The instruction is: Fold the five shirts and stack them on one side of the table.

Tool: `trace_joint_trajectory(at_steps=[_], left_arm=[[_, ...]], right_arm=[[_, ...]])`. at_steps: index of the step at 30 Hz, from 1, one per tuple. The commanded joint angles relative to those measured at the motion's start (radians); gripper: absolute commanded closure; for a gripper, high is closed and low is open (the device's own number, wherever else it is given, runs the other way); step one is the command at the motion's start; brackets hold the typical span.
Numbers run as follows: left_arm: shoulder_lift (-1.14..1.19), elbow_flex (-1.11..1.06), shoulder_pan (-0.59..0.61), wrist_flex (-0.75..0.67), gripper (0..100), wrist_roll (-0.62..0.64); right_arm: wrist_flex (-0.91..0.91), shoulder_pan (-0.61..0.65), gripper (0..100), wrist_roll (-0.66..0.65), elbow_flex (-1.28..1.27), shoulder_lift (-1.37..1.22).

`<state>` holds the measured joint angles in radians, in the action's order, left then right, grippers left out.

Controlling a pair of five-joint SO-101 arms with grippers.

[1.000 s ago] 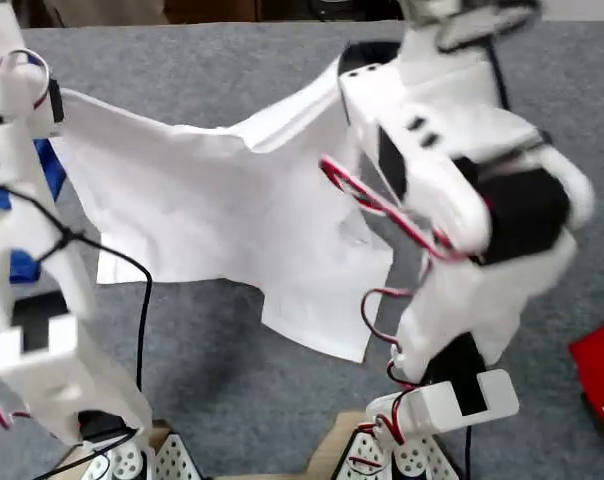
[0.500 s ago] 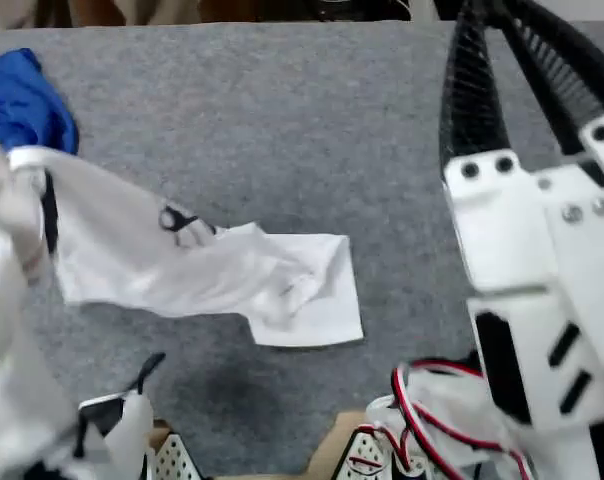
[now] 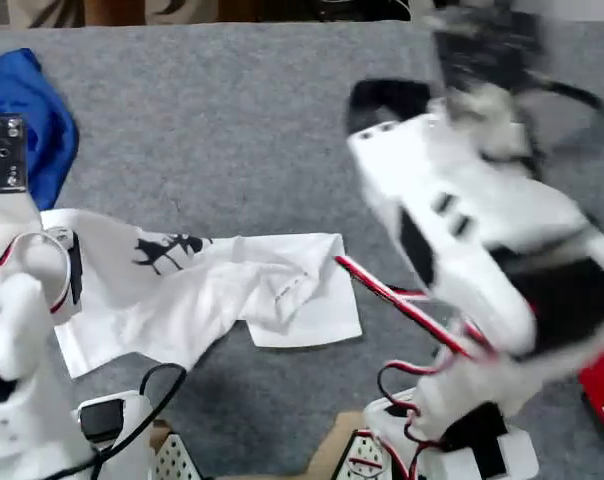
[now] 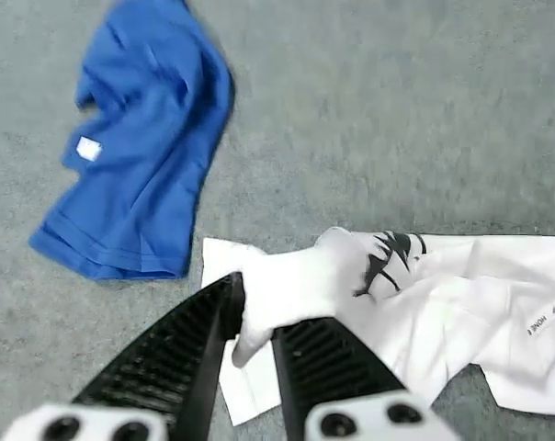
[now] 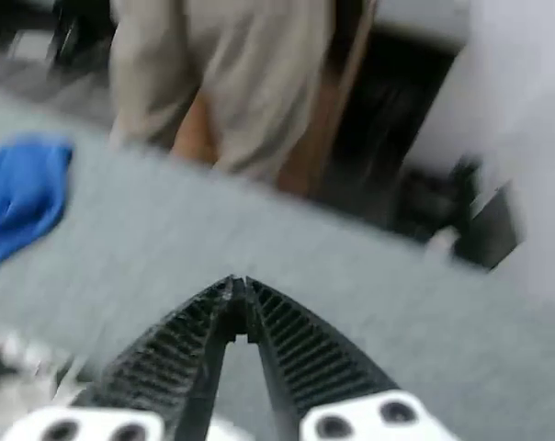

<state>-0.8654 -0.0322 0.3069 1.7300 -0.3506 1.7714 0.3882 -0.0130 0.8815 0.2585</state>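
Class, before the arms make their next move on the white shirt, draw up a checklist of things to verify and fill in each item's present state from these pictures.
1. Left claw grips the white shirt: ok, shut on a fold of its cloth.
2. White shirt lies flat for folding: not ok, it is bunched and creased.
3. Right claw is free to help: ok, shut with nothing in it, above the table.
4. Blue shirt is folded: not ok, it lies crumpled near a far corner.
5. Red item is a folded shirt: cannot tell, the picture's edge cuts it off.
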Motion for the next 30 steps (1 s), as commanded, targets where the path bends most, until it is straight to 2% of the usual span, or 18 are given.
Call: trace_joint_trajectory(at_steps=[1, 5, 8, 14, 19, 24, 30], left_arm=[[-0.008, -0.078, 0.003, -0.083, 98, -0.006], [-0.010, -0.187, 0.037, -0.173, 98, -0.006], [-0.010, -0.275, 0.098, -0.295, 98, -0.006], [-0.010, -0.459, 0.238, -0.592, 98, -0.006], [-0.010, -0.592, 0.310, -0.810, 98, -0.005], [-0.010, -0.747, 0.347, -0.993, 98, -0.006], [-0.010, -0.862, 0.382, -1.096, 98, -0.006]], right_arm=[[0.014, 0.120, 99.3, 0.011, -0.272, 0.047], [0.011, 0.269, 99.3, 0.014, -0.572, 0.081], [0.006, 0.340, 98.4, 0.098, -0.736, 0.082], [-0.117, 0.367, 84.9, 0.144, -0.920, 0.074], [-0.224, 0.375, 86.1, 0.146, -0.970, -0.056], [-0.265, 0.446, 88.3, 0.146, -0.955, -0.297], [-0.226, 0.483, 90.0, 0.144, -0.858, -0.576]])
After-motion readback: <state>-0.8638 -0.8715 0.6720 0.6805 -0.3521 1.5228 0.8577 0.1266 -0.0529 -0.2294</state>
